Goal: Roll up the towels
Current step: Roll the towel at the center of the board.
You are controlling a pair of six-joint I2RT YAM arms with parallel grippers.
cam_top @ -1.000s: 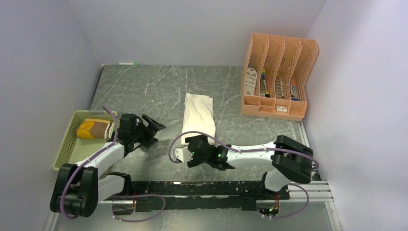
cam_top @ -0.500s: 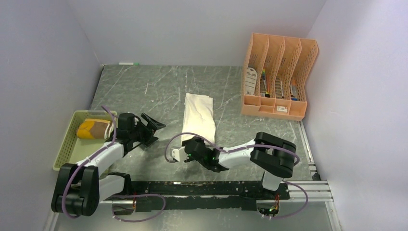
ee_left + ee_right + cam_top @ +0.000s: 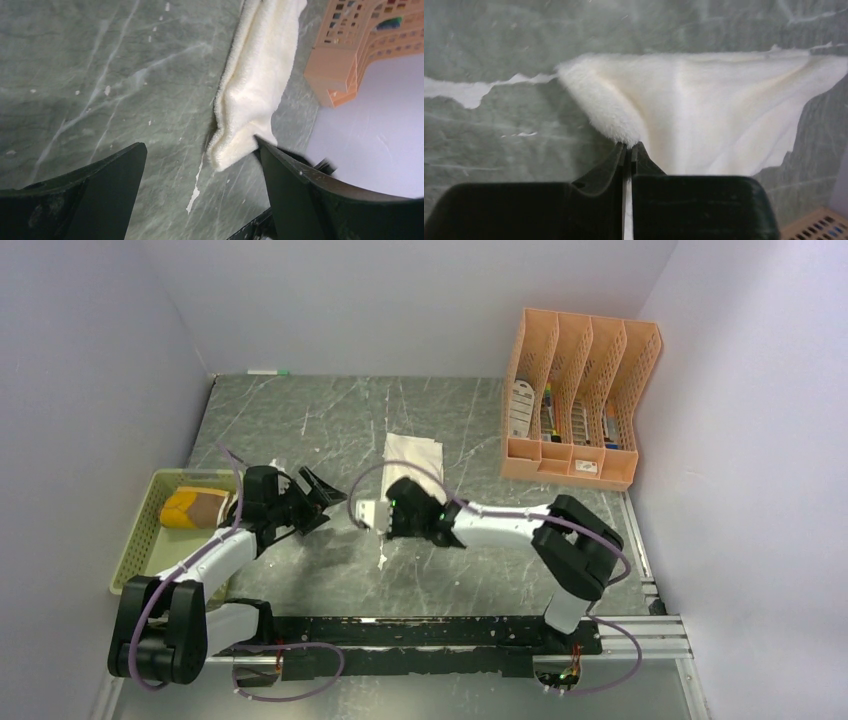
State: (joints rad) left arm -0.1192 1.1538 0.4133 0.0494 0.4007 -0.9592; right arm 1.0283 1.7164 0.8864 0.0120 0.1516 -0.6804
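The cream-white towel lies lengthwise mid-table, with its near end bunched and raised. My right gripper covers that near end in the top view. In the right wrist view the right gripper is shut on a fold of the cream towel. My left gripper stands open just left of it; in the left wrist view the gripper holds nothing and the towel's drooping corner hangs beyond the fingers. The brown towel with yellow edging sits rolled in the green basket.
An orange file organiser stands at the back right, also seen as the organiser in the left wrist view. A pen lies at the back wall. Walls close in on three sides.
My right arm swung forward over the cream towel's near end, closed its jaws on it and carried it farther back. The left gripper shifted slightly forward, staying open.
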